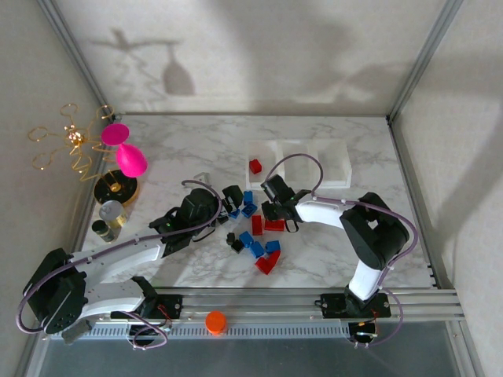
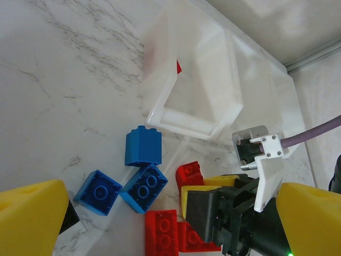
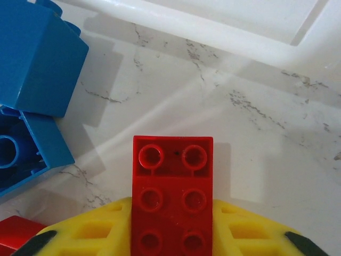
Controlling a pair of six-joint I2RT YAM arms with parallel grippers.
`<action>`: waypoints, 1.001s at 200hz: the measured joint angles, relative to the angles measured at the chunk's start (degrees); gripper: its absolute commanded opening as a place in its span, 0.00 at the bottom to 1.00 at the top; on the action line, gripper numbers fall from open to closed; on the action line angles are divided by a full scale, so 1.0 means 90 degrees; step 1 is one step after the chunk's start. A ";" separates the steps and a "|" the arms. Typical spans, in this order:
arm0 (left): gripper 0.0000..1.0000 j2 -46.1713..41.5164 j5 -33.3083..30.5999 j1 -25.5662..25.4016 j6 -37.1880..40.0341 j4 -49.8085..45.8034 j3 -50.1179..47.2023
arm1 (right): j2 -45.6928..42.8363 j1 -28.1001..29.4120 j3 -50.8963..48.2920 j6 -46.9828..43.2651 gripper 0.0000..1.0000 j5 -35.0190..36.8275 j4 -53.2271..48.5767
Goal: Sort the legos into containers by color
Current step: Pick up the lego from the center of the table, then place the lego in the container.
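Red, blue and black legos [image 1: 257,250] lie scattered on the marble in front of the containers [image 1: 314,161], which hold one red lego [image 1: 255,166] in the left bin. My right gripper [image 1: 277,214] is low over the pile. Its yellow pads [image 3: 101,234] press both sides of a red lego [image 3: 172,197], seen end-on as the red lego [image 2: 190,173]. My left gripper [image 1: 229,196] hovers just left of it, open wide, fingers [image 2: 32,213] far apart. Below it lie blue legos [image 2: 144,188], more red ones [image 2: 161,232], and the containers [image 2: 213,85] beyond.
A pink goblet [image 1: 126,153], a gold wire ornament [image 1: 75,141], a black dish [image 1: 115,188] and a small jar [image 1: 112,212] crowd the left side. An orange cap [image 1: 215,321] rests on the front rail. Frame posts and walls enclose the table.
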 measured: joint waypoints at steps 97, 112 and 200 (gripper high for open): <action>1.00 0.0000 -0.0056 0.0017 0.0192 -0.0056 0.0228 | -0.0634 -0.0029 0.0622 0.0017 0.26 0.0000 -0.0500; 1.00 0.0000 -0.0058 0.0061 0.0260 -0.0066 0.0338 | -0.0566 -0.0095 0.0942 0.0041 0.26 0.0000 -0.0537; 0.99 0.0508 0.0126 0.0816 0.0580 -0.0049 0.0860 | 0.0959 -0.0729 0.2827 0.0126 0.27 0.0019 -0.0338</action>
